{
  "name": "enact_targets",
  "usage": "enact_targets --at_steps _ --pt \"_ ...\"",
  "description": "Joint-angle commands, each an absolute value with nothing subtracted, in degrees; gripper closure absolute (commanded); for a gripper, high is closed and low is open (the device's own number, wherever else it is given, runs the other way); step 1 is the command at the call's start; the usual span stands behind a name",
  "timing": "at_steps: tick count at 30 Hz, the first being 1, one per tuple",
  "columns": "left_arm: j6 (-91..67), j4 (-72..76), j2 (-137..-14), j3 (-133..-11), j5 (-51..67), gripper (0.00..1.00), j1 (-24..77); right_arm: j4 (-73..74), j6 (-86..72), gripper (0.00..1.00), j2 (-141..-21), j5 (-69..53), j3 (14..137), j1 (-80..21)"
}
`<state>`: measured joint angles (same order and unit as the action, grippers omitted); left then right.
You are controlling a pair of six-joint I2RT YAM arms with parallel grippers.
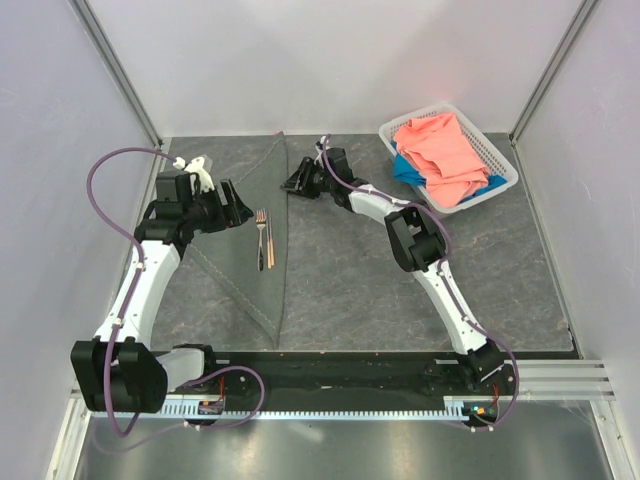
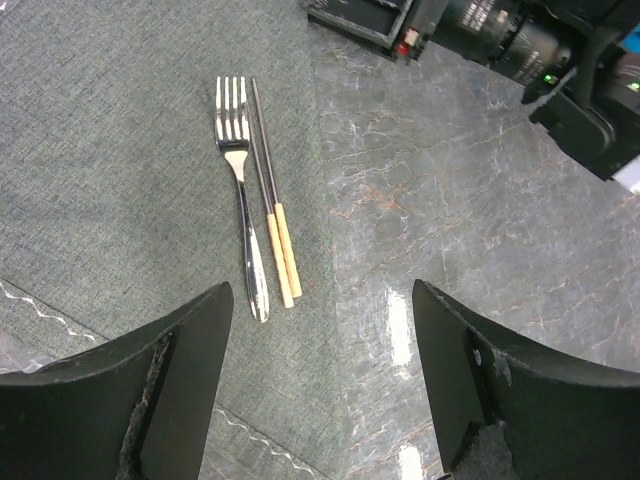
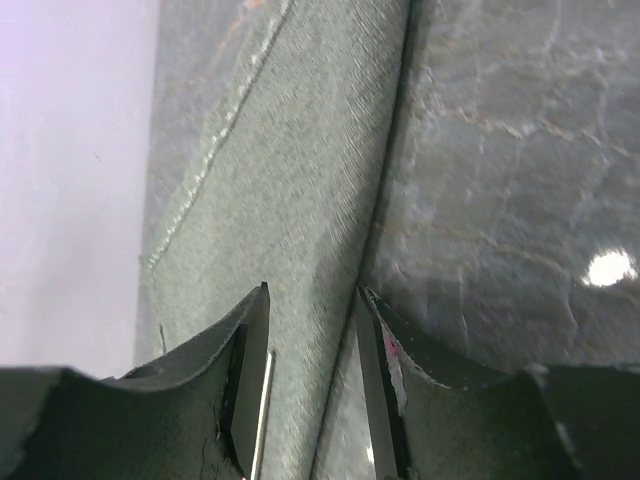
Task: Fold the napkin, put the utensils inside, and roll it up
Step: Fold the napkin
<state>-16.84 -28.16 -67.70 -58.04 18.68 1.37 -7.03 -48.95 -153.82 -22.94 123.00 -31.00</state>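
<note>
The dark grey napkin [image 1: 240, 275] lies folded into a triangle on the left half of the table, its long folded edge running front to back. The silver fork [image 1: 260, 235] and the chopsticks [image 1: 269, 245] lie side by side on it near that edge. My left gripper [image 1: 243, 205] is open and empty, hovering just left of the utensils; its view shows the fork [image 2: 240, 200], the chopsticks [image 2: 275, 220] and the napkin [image 2: 120, 150]. My right gripper [image 1: 295, 180] is low at the napkin's far end, its jaws [image 3: 312, 290] narrowly open astride the folded edge of the napkin [image 3: 290, 180].
A white basket [image 1: 500, 150] at the back right holds a salmon-pink cloth [image 1: 440, 150] and a blue cloth [image 1: 410, 172]. Walls close the left, back and right sides. The arm bases stand on a black rail along the near edge.
</note>
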Motion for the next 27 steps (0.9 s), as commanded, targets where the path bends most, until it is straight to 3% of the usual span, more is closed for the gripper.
enact_targets --at_steps 1,3,12,16,27 --pt "-17.14 -26.46 -67.32 -58.71 20.48 0.20 1.76 -9.67 -52.56 0.53 -157.85 -23.91 127.53 -31.11" --pt "-17.14 -26.54 -67.32 -58.71 20.48 0.20 1.76 -9.58 -52.73 0.54 -158.38 -23.47 127.44 -31.03" --pt "-17.14 -26.54 -67.50 -58.71 20.57 0.20 1.76 -9.14 -52.47 0.80 -159.78 -22.41 127.88 -31.11" --pt "-17.31 -26.46 -67.59 -58.80 20.57 0.20 1.76 -9.23 -51.33 1.00 -159.35 -22.06 127.01 -31.11" --pt "-18.28 -25.75 -67.68 -59.50 22.23 0.20 1.85 -22.93 -52.91 1.00 -138.79 -8.54 90.20 -30.32"
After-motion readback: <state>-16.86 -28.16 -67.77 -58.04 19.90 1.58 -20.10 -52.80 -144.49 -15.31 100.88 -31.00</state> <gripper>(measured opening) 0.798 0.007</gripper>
